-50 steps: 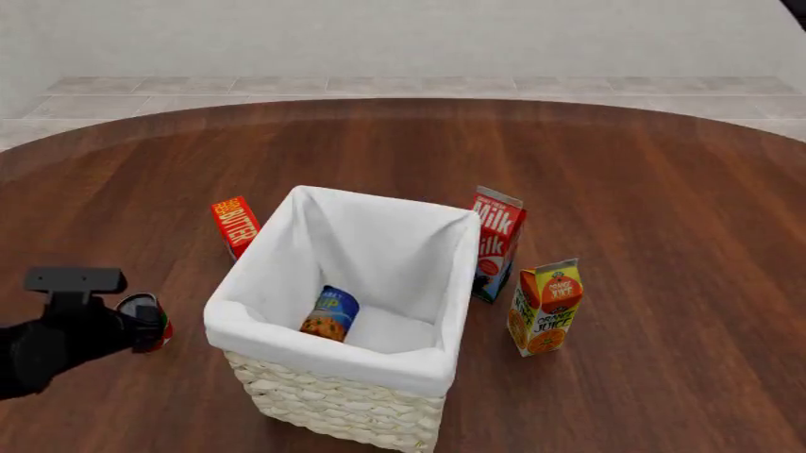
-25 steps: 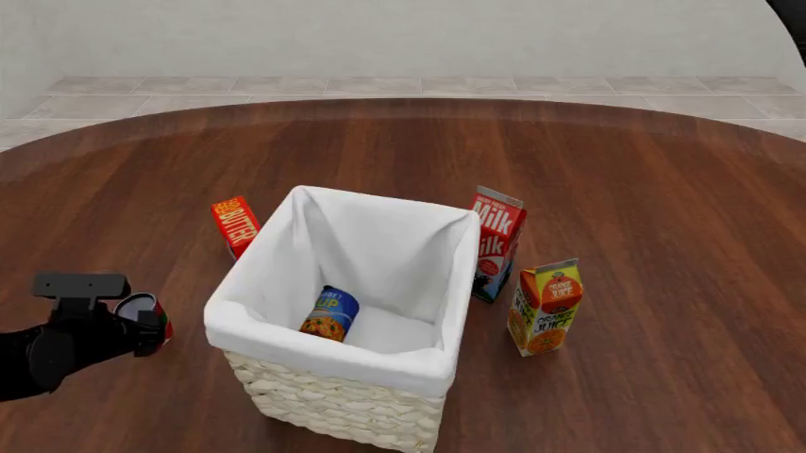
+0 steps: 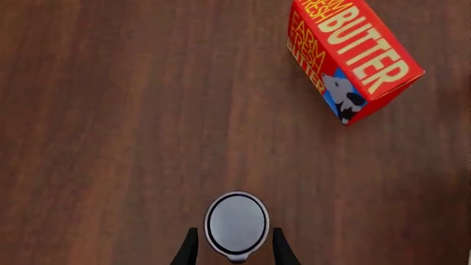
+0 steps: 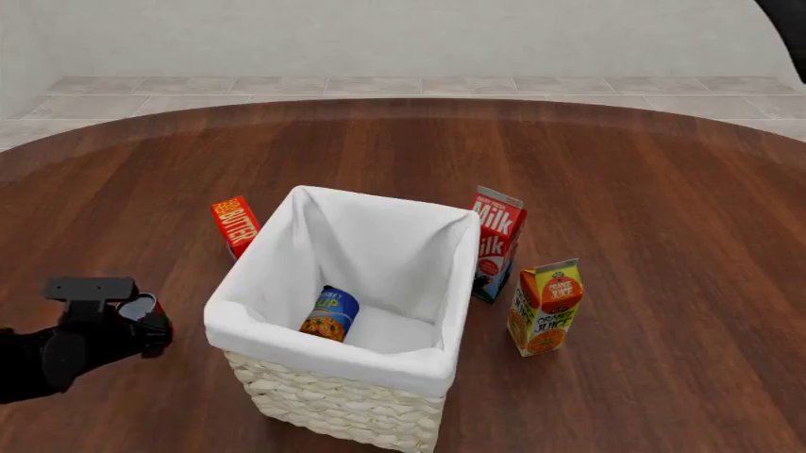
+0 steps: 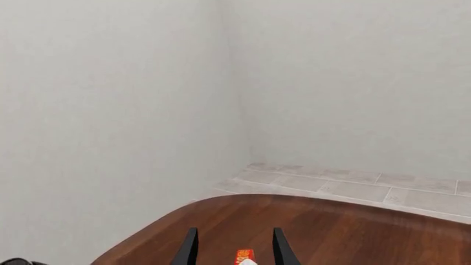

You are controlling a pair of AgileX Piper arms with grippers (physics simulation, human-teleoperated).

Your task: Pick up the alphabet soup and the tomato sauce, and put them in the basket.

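The tomato sauce (image 3: 235, 223) stands upright on the table left of the basket (image 4: 334, 344); the left wrist view shows its grey top. My left gripper (image 3: 235, 237) is open, one finger on each side of the can with a thin gap. From the front the arm hides most of the tomato sauce (image 4: 136, 305). The alphabet soup (image 4: 330, 314) lies tilted inside the basket on the white lining. My right gripper (image 5: 235, 231) is open and empty, held high; only a dark edge of that arm (image 4: 790, 17) shows in the front view.
A red butter box (image 4: 234, 225) lies behind the can, close to the basket's left wall, also seen as the butter box (image 3: 349, 55). A milk carton (image 4: 496, 243) and an orange juice carton (image 4: 545, 307) stand right of the basket.
My left gripper has sunk lower over the tomato sauce, so less of its red label shows from the front. The soup and the basket have not moved.
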